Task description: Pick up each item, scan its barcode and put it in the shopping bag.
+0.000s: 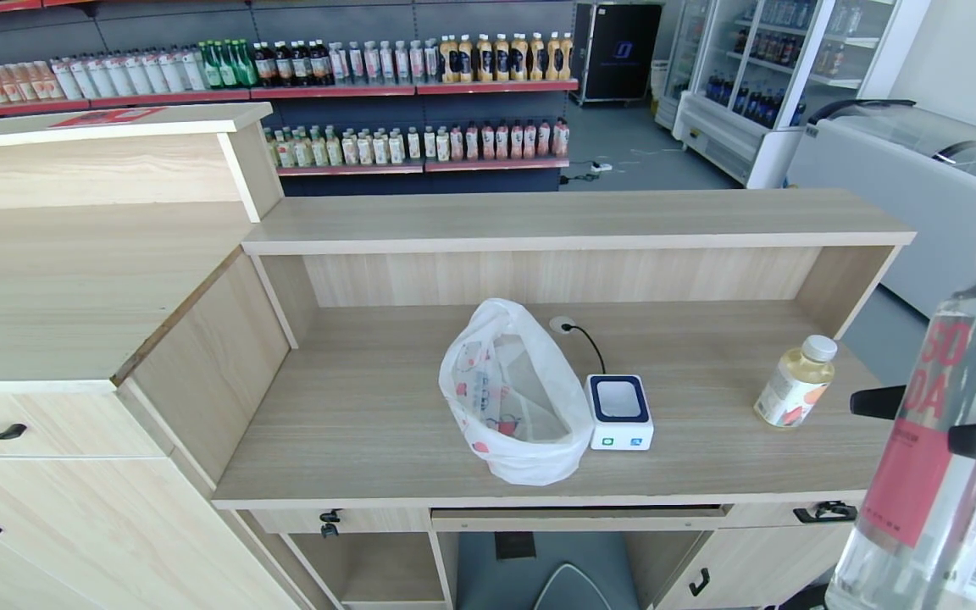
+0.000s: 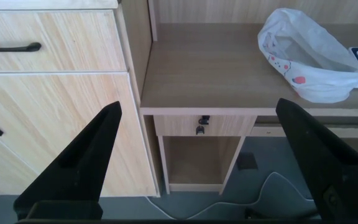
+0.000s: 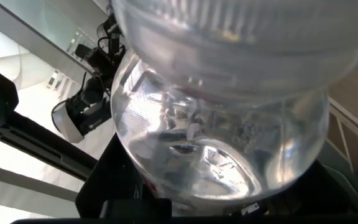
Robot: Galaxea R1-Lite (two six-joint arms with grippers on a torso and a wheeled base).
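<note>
My right gripper [image 1: 933, 421] is shut on a clear soda bottle [image 1: 945, 440] with a pink label, held up off the counter's right end, close to the head camera. In the right wrist view the bottle's cap and shoulder loom large. A white shopping bag [image 1: 513, 398] stands open in the middle of the counter, touching the white barcode scanner [image 1: 619, 411] to its right. A yellow drink bottle [image 1: 795, 381] stands upright at the counter's right. My left gripper [image 2: 197, 109] is open and holds nothing, raised in front of the counter's left front corner, with the bag [image 2: 309, 56] beyond it.
The wooden counter [image 1: 352, 424] has a raised back shelf and side walls. A taller cabinet with drawers [image 1: 47, 457] stands to its left. The scanner's cable runs back to a hole in the counter. Drink shelves, a fridge and a chest freezer stand behind.
</note>
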